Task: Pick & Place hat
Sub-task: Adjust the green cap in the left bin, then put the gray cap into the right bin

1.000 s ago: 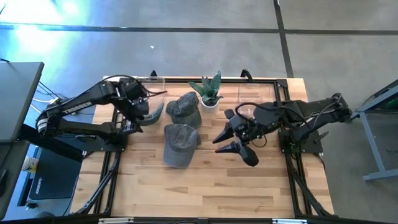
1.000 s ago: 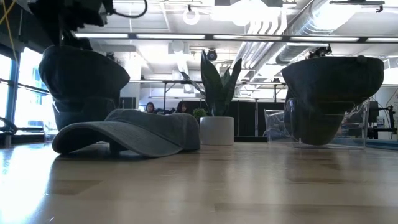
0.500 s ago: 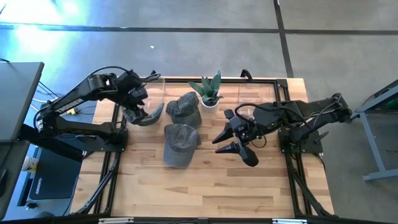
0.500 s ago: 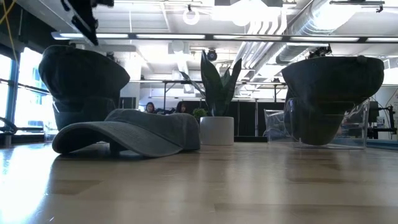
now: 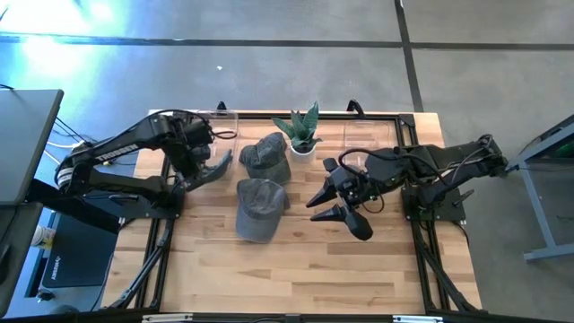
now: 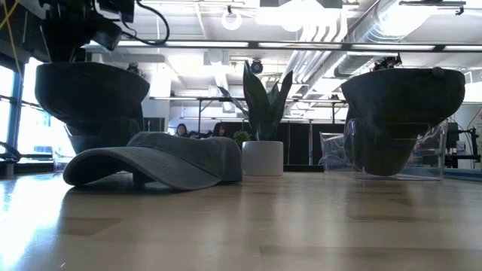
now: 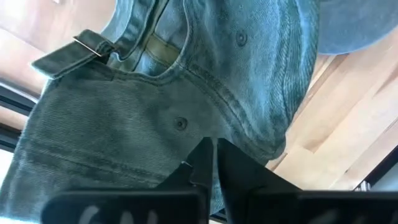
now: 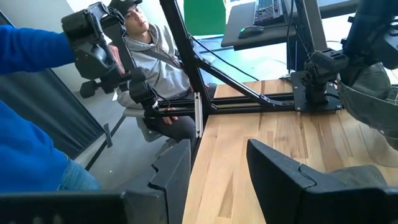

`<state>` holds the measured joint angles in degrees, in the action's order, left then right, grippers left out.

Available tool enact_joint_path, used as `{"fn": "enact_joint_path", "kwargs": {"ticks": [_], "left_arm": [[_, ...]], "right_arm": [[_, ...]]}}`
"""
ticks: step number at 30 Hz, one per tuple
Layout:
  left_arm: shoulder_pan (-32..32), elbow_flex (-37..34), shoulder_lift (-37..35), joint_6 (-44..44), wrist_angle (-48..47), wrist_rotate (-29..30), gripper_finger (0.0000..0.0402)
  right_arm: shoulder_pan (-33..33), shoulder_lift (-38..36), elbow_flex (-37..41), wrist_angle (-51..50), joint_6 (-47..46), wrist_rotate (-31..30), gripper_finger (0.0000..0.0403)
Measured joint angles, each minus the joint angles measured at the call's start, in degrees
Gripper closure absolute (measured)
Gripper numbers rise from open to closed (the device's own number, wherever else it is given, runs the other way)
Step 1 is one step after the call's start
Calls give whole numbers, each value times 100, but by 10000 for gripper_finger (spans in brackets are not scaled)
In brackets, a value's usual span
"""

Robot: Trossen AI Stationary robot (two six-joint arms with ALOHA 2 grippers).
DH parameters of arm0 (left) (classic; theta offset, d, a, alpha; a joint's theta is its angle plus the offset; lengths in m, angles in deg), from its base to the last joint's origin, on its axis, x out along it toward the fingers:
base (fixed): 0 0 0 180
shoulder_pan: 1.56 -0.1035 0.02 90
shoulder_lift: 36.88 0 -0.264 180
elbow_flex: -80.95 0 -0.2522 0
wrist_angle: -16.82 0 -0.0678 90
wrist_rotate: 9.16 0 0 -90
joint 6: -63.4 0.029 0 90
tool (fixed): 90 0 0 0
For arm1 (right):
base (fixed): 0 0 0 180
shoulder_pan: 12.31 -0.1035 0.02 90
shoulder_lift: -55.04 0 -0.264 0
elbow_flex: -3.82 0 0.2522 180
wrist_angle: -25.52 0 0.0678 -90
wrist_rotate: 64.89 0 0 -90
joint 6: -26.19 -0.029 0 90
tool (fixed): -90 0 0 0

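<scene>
left gripper (image 5: pixel 199 170) clamped at table's left rear; right gripper (image 5: pixel 334 203) spread, mid-right.

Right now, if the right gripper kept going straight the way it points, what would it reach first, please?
The right gripper is open and points across bare table toward the left arm's base. Nothing nearer lies in that line, though depth is hard to judge.

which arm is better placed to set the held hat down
Left. Its end effector is shut on the held hat at the table's far left. The right end effector hangs open and empty, right of the two lying hats.
</scene>
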<state>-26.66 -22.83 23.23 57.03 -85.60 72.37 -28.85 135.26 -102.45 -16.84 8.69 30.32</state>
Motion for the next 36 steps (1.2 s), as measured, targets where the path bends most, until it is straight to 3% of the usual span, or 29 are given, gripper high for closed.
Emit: {"fn": "enact_joint_path", "kwargs": {"ticks": [6,10,15,19,24,28,36], "left_arm": [[0,297,-21,219,-146,6,356],[-2,602,-21,242,-146,506,334],[-2,1388,-21,12,-145,1057,280],[0,2309,98,-656,-111,947,252],[37,3066,68,-1350,555,160,248],[536,3007,-187,-1703,1383,40,248],[2348,2174,-391,-2536,2560,1062,248]], "right_arm": [[0,0,0,-2,0,-1,249],[0,0,0,-7,0,-5,249],[0,15,112,-11,-29,-238,249],[0,48,654,451,-188,-479,249],[62,107,1580,1820,-376,-706,249],[271,392,1900,2086,-664,-723,249],[1029,1490,1780,1937,-796,-371,249]]}}
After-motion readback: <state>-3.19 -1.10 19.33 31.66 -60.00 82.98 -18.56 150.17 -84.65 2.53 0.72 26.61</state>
